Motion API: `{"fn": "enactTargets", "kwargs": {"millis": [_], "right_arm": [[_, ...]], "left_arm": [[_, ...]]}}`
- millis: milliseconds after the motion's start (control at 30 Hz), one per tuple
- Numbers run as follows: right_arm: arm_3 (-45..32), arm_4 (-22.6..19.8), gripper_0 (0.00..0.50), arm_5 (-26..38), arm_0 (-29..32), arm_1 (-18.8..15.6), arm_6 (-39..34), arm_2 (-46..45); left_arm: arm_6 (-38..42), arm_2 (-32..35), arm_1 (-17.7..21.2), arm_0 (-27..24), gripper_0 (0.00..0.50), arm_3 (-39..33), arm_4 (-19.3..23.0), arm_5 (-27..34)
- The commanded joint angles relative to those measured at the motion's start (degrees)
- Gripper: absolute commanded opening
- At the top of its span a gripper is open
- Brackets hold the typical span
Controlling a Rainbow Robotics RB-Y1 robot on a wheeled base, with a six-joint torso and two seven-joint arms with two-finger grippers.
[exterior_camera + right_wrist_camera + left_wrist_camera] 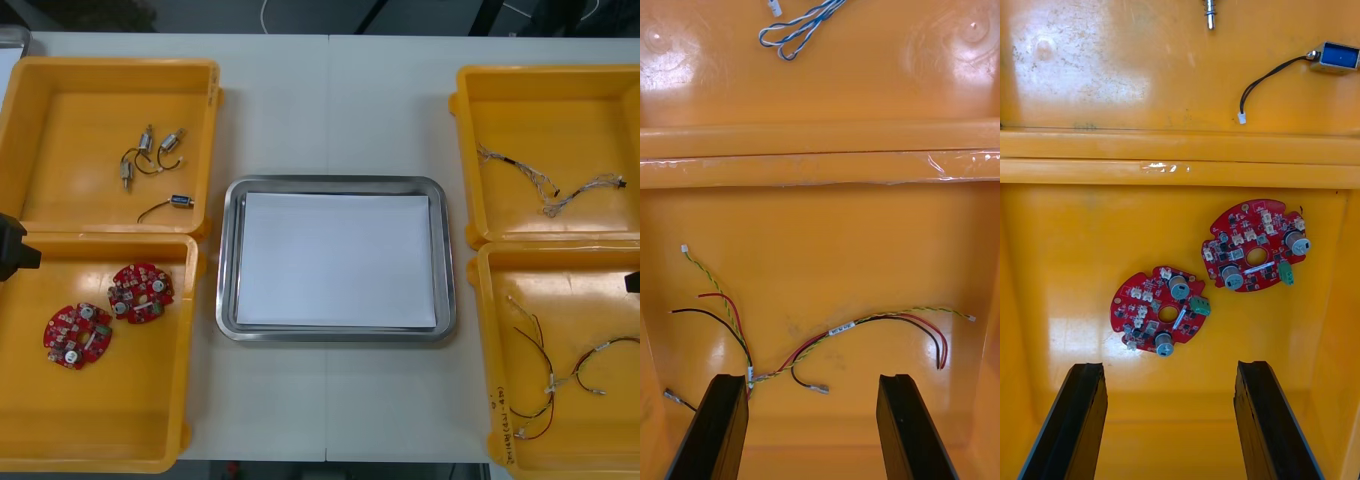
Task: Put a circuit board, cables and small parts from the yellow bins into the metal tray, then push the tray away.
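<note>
Fingers (1075, 420) stand wide apart on the left gripper (1169, 367), holding nothing, poised over the near left bin (1067, 247). Right gripper (812, 379) is spread and empty too, over the near right bin (820, 225). Between them, the metal tray (335, 183) sits white inside with nothing in it yet.

Trouble could start here: two circuit boards (1160, 310) lie flat and just beside each other, so a careless pinch may skate off a thin rim or knock the neighbour. They are round with no real long axis, components facing up.

On the right, the red, black and yellow cables (827, 334) sprawl with their long run crossing from one finger to the other. I'd say that lifting one strand may drag the rest along.
</note>
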Motion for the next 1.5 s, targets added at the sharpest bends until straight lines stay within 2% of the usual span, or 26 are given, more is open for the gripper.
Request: {"fn": "enactTargets", "kwargs": {"millis": [33,1500], "right_arm": [[-1.8,-0.4,0.5,0.1,0.9,-2.2,0.8,-1.7],[-1.8,-0.4,0.5,0.1,0.9,-2.2,0.8,-1.7]], "left_arm": [[-4.6,1.7,2.4,0.8,0.5,-1.5,0.3,0.4],[-4.6,1.7,2.4,0.8,0.5,-1.5,0.3,0.4]]}}
